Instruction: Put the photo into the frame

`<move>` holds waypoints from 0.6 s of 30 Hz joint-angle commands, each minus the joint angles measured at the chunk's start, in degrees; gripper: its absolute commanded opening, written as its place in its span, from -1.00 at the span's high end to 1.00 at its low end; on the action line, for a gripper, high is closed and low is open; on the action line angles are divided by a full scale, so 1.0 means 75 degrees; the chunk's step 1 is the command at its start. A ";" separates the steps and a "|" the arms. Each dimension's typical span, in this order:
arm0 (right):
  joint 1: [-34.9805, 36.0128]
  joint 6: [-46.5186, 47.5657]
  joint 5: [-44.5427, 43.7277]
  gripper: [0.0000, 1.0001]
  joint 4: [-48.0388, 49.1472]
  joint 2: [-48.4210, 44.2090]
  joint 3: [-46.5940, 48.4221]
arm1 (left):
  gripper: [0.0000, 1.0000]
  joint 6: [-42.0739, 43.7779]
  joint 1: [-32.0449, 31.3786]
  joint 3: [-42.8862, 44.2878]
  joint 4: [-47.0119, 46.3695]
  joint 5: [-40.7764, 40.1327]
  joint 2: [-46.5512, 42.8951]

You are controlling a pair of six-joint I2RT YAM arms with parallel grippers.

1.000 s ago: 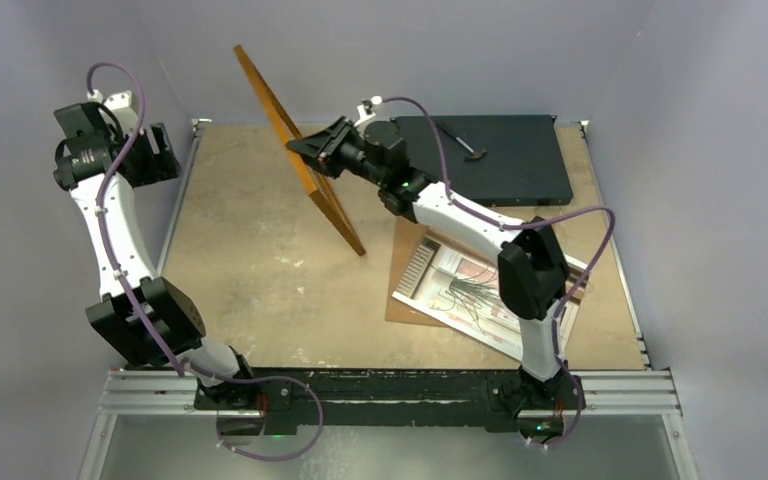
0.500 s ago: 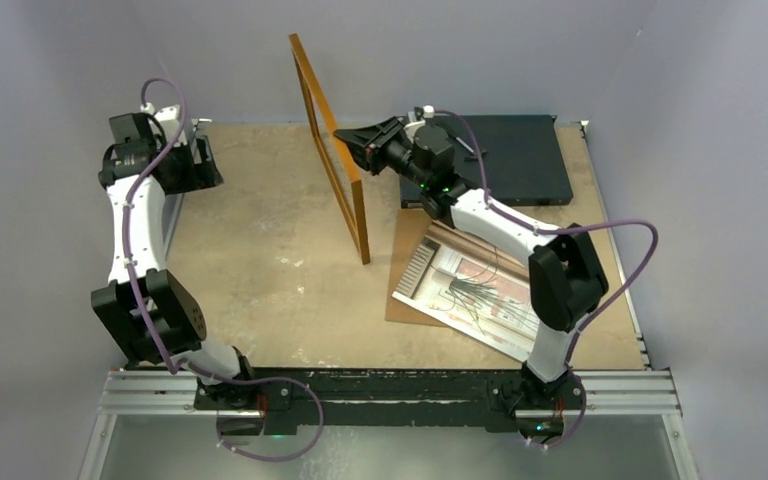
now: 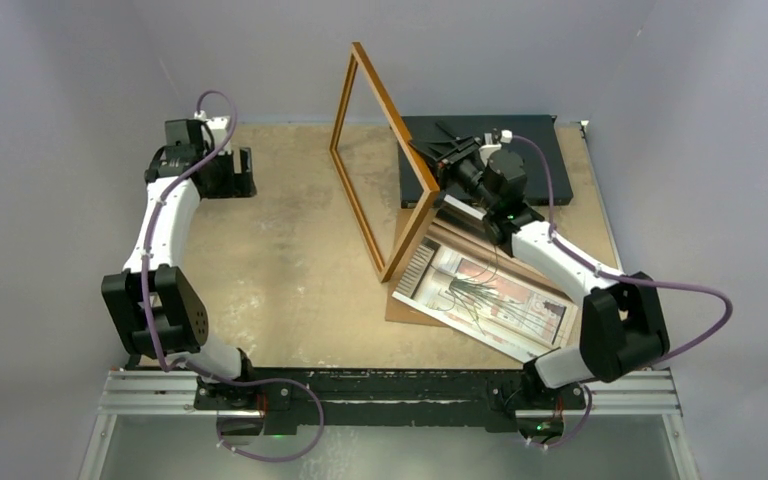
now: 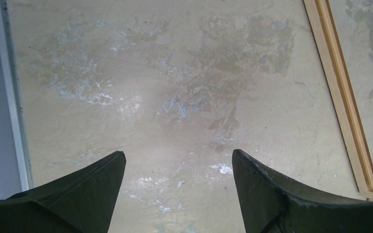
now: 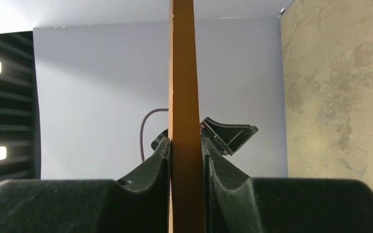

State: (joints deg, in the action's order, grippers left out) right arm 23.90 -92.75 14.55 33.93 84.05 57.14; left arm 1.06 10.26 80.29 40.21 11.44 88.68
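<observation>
**Frame raised on edge; photo not yet loaded.**

The right gripper (image 3: 436,160) is clamped on one long rail of the frame (image 3: 391,106). The frame stands raised and tilted over the middle of the table (image 3: 280,280), with its lowest corner just beside the left edge of the photo (image 3: 490,300); contact there cannot be confirmed. The photo lies picture side up on the hardboard sheet (image 3: 398,300), toward the table's near right corner, with the black box (image 3: 530,160) behind it at the far right corner. The left gripper (image 4: 178,162) hangs spread and empty over the far left corner. Judged step: positioning the frame for loading. The next move likely calls for lowering the frame flat onto bare table without letting the rail twist in the jaws, then fetching the photo.
</observation>
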 commanded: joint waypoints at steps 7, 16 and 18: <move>-0.0116 0.1641 -0.0458 0.85 -0.2683 -0.0031 -0.1014 | -0.61 -0.0174 -0.0337 -0.0483 -0.0696 -0.0700 0.0273; -0.0070 0.1583 -0.0930 0.31 -0.2117 -0.0170 -0.1964 | -0.61 0.0470 -0.0333 -0.1390 -0.1138 -0.1297 0.0248; -0.0068 0.1571 -0.0857 0.31 -0.1989 -0.0129 -0.2067 | -0.61 0.0602 -0.0337 -0.1628 -0.1381 -0.1488 0.0352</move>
State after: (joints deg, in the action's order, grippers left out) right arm 22.94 -84.14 7.27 24.12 82.67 43.31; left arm 2.81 7.64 70.70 34.46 3.79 90.96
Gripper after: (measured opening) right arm 0.341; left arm 0.800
